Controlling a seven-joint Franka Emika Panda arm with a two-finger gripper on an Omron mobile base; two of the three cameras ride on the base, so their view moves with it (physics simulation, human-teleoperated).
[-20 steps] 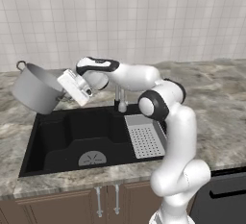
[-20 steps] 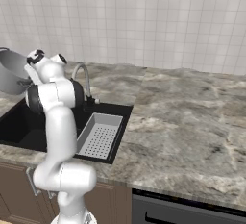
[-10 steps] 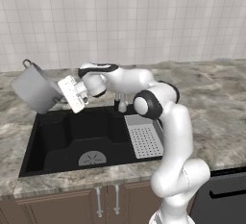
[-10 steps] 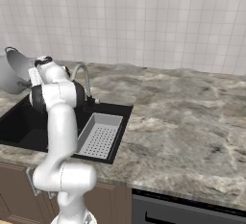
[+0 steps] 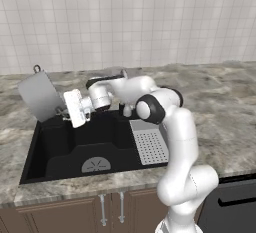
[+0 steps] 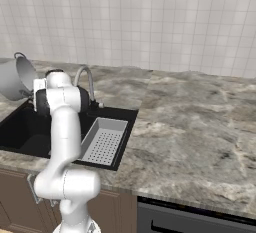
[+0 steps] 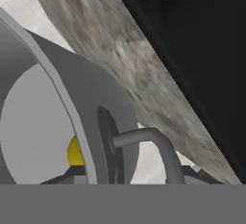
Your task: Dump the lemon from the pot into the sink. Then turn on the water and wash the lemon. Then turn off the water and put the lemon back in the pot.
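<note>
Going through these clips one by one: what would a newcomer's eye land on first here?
The grey pot, gripped at its rim by the gripper and tipped steeply on its side above the left edge of the black sink. In the hand view the yellow lemon sits inside the pot. A grey perforated tray lies at the sink's right end.

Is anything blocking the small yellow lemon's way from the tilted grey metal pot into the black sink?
Nothing visible below it. The yellow lemon sits inside the tilted grey metal pot, behind its rim, held by the gripper over the black sink's left edge; the basin beneath looks open.
</note>
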